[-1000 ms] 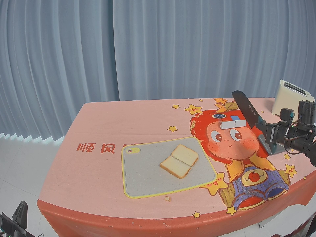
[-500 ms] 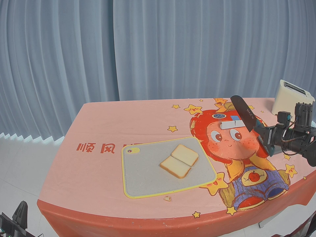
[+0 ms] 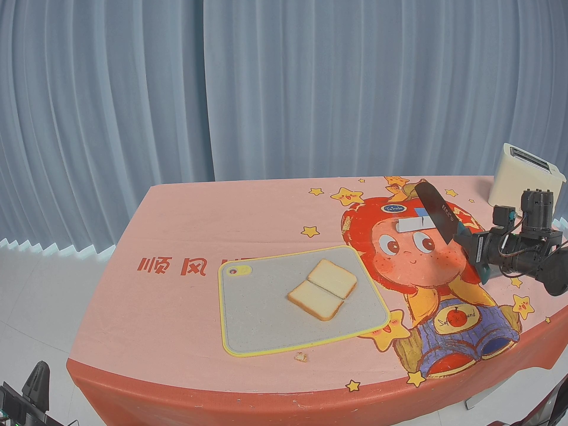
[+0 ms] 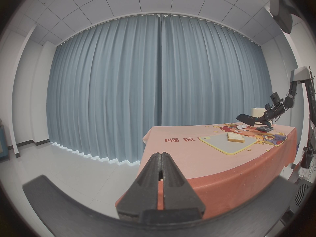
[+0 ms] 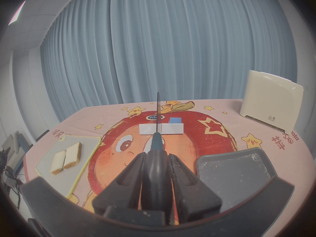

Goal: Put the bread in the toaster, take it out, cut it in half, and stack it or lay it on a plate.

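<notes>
- You've got the table ahead, with the cutting board near its front middle and the toaster at the far right edge.
- The dark tray sits just beside your right gripper, on the toaster side. I'd take that for the plate.
- Right fingers are clamped on the handle of the knife, with the blade raised and lined up with the white rest ahead of it.
- The bread lies cut on the board, two halves touching along the seam, well to the left of the knife.
- Your left gripper hangs off the table's front left corner, fingers pressed together on nothing. Once the knife is down, the right arm looks nearer the bread.
</notes>
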Available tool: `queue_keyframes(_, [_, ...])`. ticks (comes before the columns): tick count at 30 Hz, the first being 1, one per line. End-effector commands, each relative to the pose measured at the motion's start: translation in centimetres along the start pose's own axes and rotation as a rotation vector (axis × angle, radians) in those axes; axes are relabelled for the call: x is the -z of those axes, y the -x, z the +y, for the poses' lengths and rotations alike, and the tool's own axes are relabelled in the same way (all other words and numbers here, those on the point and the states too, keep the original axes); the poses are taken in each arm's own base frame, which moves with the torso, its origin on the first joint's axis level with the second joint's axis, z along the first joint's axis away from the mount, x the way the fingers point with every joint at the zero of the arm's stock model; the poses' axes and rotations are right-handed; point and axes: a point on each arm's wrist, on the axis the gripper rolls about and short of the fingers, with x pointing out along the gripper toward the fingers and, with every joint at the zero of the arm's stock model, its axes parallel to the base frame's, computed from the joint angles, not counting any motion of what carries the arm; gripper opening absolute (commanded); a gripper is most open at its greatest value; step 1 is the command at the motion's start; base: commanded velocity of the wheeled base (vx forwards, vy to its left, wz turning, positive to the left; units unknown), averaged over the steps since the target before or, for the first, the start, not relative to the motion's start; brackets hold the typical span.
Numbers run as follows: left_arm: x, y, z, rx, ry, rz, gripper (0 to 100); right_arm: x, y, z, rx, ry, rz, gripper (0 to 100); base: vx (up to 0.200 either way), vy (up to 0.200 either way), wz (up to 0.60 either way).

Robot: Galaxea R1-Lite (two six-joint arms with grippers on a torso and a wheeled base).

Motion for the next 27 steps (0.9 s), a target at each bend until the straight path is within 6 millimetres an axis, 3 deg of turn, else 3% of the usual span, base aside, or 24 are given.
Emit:
queue_keyframes(1, [0.49,-0.14,0.0,-0.001,0.0,0.019,0,0.43,-1.0,-0.47,0.009,-0.006,0.013,0,0.0,0.0,0.0])
queue_keyframes(27, [0.49,-0.14,0.0,-0.001,0.0,0.019,0,1.03,-1.16,0.26,-0.016,0.008,-0.011,0,0.0,0.0,0.0])
